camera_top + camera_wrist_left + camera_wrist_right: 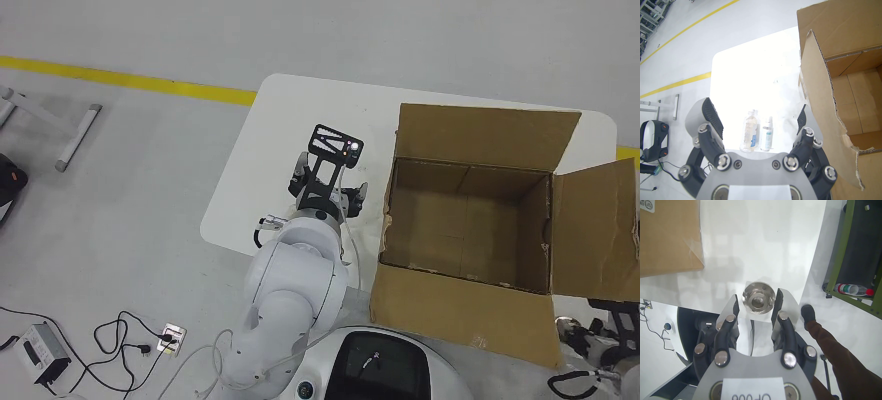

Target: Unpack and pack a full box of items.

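Seen from the top view, the cardboard box (465, 300) stands on the white table (300, 110) with its flaps up, and the left gripper (327, 183) hangs just beside its torn wall. The left wrist view adds a clear bottle (750, 132) and a spray bottle (767, 134), lying side by side on the table below widely parted fingers (712, 115). In the right wrist view a metal flange (759, 306) sits at the table's corner within the right gripper (757, 298). It is not clamped.
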